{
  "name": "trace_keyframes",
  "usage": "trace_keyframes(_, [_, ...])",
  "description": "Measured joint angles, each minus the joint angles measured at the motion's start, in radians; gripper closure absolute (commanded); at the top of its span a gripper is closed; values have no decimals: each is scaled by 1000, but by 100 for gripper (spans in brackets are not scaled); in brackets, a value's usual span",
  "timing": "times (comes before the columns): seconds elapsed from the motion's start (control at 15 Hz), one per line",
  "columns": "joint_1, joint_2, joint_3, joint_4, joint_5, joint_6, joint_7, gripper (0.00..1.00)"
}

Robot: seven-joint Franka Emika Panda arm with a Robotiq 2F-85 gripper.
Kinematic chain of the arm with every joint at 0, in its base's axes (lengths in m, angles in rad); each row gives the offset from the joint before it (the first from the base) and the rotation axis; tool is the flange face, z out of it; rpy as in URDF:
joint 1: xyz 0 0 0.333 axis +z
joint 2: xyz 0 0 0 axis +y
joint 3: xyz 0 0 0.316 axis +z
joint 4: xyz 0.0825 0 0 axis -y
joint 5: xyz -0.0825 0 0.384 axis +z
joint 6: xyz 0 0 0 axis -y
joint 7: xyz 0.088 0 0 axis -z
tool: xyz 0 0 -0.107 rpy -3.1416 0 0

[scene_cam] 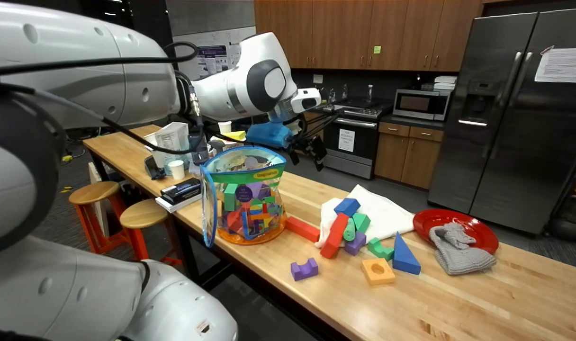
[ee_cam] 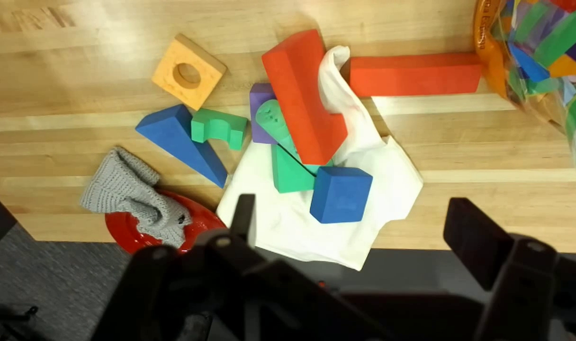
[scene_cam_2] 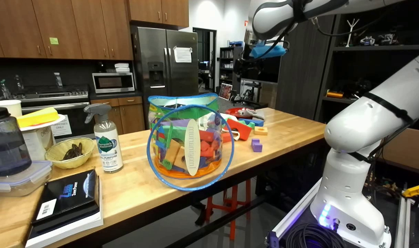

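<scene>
While the Claw (ee_cam: 353, 200) Hangs Wide and Empty, Bright Blocks (ee_cam: 297, 94) Lie Below

Where the wrist view looks down, the fingers (ee_cam: 243, 218) stand far apart and grip nothing. Below the gap, a blue block (ee_cam: 342, 196) rests over a white cloth (ee_cam: 288, 227) on the table (ee_cam: 496, 142), just beside a green block (ee_cam: 290, 175). It is probably foam: light, a bit squishy, hard to break and not slippery. Two flat sides that face each other look like the best place to pinch it. The white cloth looks soft and floppy, so a raised fold would be easiest to grab.

A clear bag (scene_cam: 236, 177) full of blocks stands on the table. In an exterior view, its yellow label (scene_cam: 266, 174) seems to say "Imaginarium," but the letters are small and blurry. A spray bottle (scene_cam_2: 108, 151) says "Seventh Generation" and "All Purpose." A paper (scene_cam: 346, 140) on the oven (scene_cam: 365, 148) ends with "Purposes Only."
</scene>
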Motion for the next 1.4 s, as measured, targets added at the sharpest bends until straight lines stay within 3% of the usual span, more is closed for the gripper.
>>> trace_keyframes(0.87, [-16, 47, 31, -8, -6, 57, 57, 0])
trace_keyframes(1.4, [-39, 94, 44, -18, -94, 111, 78, 0])
